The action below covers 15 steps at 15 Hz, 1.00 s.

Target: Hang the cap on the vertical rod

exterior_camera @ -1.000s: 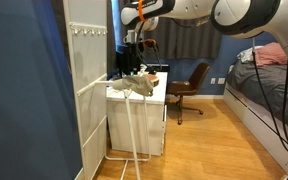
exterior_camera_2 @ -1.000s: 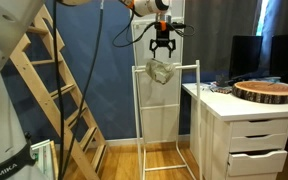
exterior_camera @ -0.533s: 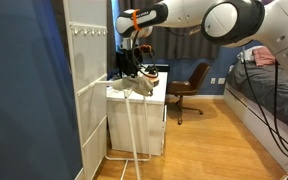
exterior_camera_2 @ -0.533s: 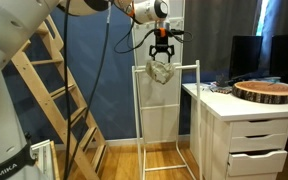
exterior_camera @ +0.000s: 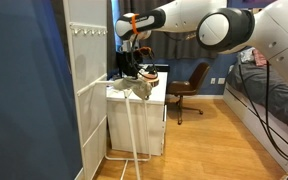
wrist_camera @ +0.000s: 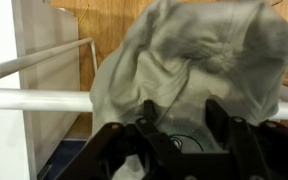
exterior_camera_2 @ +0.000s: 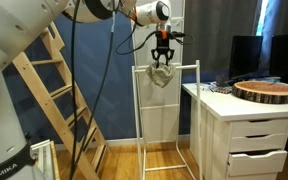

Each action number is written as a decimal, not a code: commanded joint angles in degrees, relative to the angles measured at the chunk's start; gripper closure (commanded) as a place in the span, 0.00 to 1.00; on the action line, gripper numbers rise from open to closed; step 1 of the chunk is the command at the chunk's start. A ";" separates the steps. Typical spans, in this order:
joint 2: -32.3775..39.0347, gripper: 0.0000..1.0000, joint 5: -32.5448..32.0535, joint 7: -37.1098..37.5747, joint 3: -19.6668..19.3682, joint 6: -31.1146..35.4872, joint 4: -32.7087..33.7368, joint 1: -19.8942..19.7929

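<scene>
Between your jaws: the cap [wrist_camera: 199, 65], a crumpled pale grey bundle. The two dark fingers [wrist_camera: 147, 125] stand part-closed, closing on its cloth from either side.
Just below your jaws: the cap's loose cloth hangs down and drapes across the white bar [wrist_camera: 34, 98], which runs level under it in the wrist view.
Either side of your jaws: the upright rods of the white rack [exterior_camera_2: 197, 100]. The cap sits between them at the height of the top rail, and the nearer rod [exterior_camera_2: 134, 100] is close beside it but apart.
Beside and lower than your jaws: the white surface [exterior_camera_2: 214, 95] of a drawer unit just beside the rack, with a round wooden slab [exterior_camera_2: 267, 90] lying on it.
Opposite side of your jaws: a wooden ladder [exterior_camera_2: 44, 90] leaning against the blue wall.
</scene>
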 commanded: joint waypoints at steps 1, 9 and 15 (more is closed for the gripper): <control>2.60 0.75 -1.04 -0.41 -0.48 -3.26 4.66 0.87; 2.09 0.99 -0.62 -0.12 -0.38 -6.11 7.61 0.57; -0.07 0.98 -4.08 0.43 -2.55 -11.66 12.76 1.08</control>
